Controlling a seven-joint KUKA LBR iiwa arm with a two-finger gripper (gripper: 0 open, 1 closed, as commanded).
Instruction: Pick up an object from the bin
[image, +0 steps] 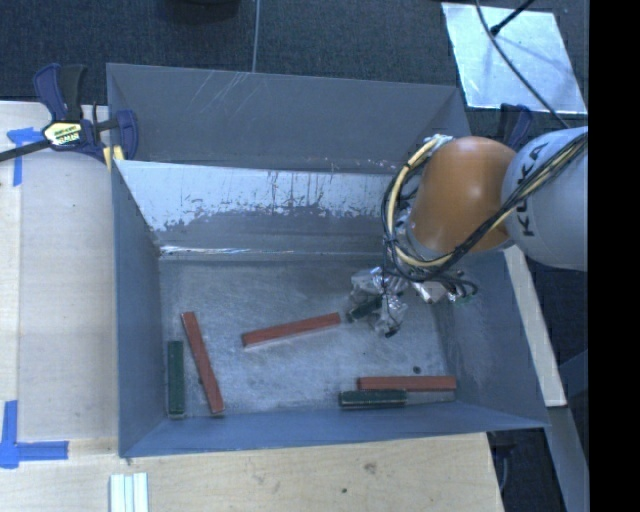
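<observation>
My gripper (385, 312) hangs low over the right middle of the bin floor, under the arm's orange cover. Just left of it lies a reddish-brown flat stick (291, 331), slanting up to the right, its right end close to the fingertips. Whether the fingers touch that end I cannot tell. Nearer the front right lie another reddish-brown stick (407, 383) and a dark green stick (372, 399), side by side.
At the front left a reddish-brown stick (202, 363) and a dark green stick (176, 378) lie close together. The bin's steep walls rise on all sides; the right wall is near the arm.
</observation>
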